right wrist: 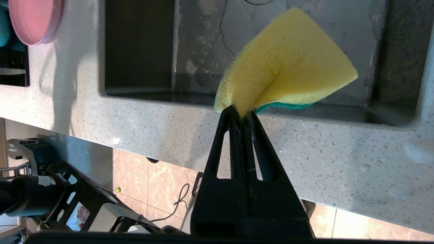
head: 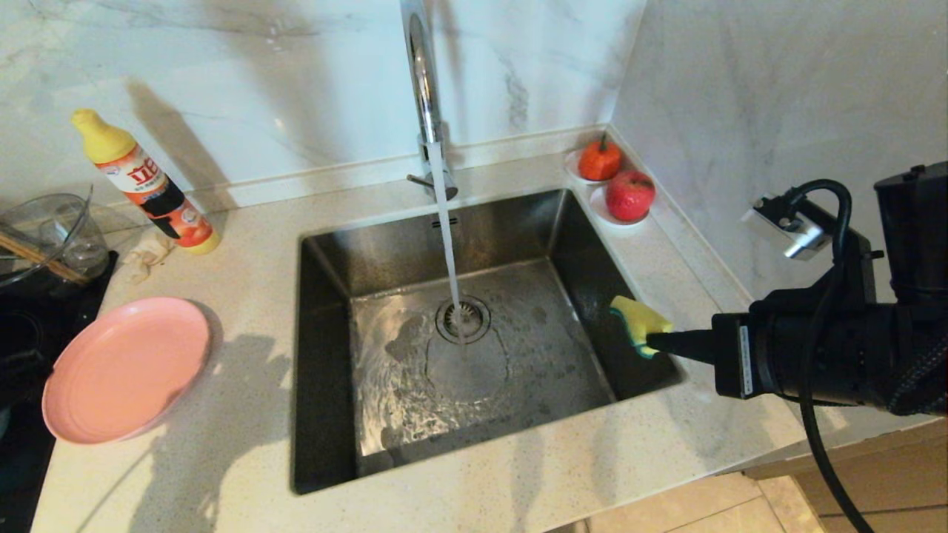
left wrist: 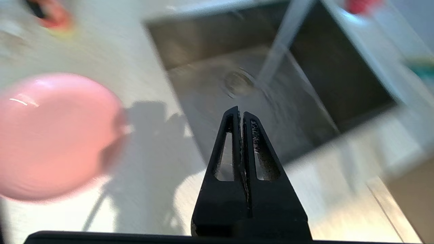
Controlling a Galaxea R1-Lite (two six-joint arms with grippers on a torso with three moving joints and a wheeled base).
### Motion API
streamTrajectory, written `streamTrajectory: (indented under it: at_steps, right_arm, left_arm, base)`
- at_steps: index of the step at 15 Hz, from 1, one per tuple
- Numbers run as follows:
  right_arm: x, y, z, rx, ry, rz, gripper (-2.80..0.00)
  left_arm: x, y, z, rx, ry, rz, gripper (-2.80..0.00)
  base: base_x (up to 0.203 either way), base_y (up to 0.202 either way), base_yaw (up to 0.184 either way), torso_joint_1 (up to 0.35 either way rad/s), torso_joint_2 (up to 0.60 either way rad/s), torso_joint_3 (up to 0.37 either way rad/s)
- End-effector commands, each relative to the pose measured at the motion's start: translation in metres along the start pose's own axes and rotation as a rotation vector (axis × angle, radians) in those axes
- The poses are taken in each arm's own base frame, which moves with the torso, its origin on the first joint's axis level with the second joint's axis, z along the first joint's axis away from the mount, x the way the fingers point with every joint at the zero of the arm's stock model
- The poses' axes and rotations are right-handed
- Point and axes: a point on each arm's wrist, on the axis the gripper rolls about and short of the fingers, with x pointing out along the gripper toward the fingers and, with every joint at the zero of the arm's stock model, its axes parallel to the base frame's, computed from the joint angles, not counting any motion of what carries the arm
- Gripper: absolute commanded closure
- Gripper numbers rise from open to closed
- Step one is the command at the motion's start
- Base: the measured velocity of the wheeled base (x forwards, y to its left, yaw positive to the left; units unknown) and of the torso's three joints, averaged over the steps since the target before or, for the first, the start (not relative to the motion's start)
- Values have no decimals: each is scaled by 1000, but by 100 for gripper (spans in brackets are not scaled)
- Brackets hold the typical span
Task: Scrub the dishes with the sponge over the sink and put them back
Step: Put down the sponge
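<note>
A speckled pale counter (head: 518, 474) against marble walls fills the head view, with the sink (head: 326, 355) sunk into its centre and water running from the faucet (head: 424, 89) onto the drain. At the right edge of the frame the right gripper (head: 652, 342) is seen pressed together on a corner of the sponge (head: 637, 320), which is folded by the pinch and held over the basin's right wall. The left gripper (left wrist: 241, 113) is shown only in its own wrist view, its jaws closed on nothing, above the counter edge near the sink. The pink plate (head: 122, 370) lies on the counter at the lower left, apart from both grippers. The teal bowl (right wrist: 3, 27) is glimpsed only as a sliver beside the plate. The step in hand is judged to be between dishes: the plate looks set back. For the next move, the left jaws would have to be opened and a dish fetched to the waiting sponge.
</note>
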Motion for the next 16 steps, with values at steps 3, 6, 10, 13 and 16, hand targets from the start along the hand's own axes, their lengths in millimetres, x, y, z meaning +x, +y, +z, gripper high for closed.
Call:
streamTrajectory:
  at_steps: [3, 6, 10, 13, 16]
  right_arm:
    - [-4, 0, 1, 1, -9, 1, 0]
    - [-6, 0, -1, 1, -5, 2, 0]
    - [2, 0, -1, -1, 7, 1, 0]
    - [9, -1, -4, -2, 30, -9, 0]
    - [8, 0, -3, -3, 22, -5, 0]
  left_arm:
    - [-42, -16, -58, 33, -55, -55, 0]
    - [-48, -17, -87, 37, -50, -53, 0]
    - [-39, -11, -118, 104, 7, 27, 0]
    - [-33, -7, -136, 180, -32, 70, 0]
    - [-34, -7, -150, 157, 21, 28, 0]
  base:
    - [0, 0, 0, 0, 0, 0]
    - [0, 0, 0, 0, 0, 0]
    - [0, 0, 0, 0, 0, 0]
    - [0, 0, 0, 0, 0, 0]
    - [0, 0, 0, 0, 0, 0]
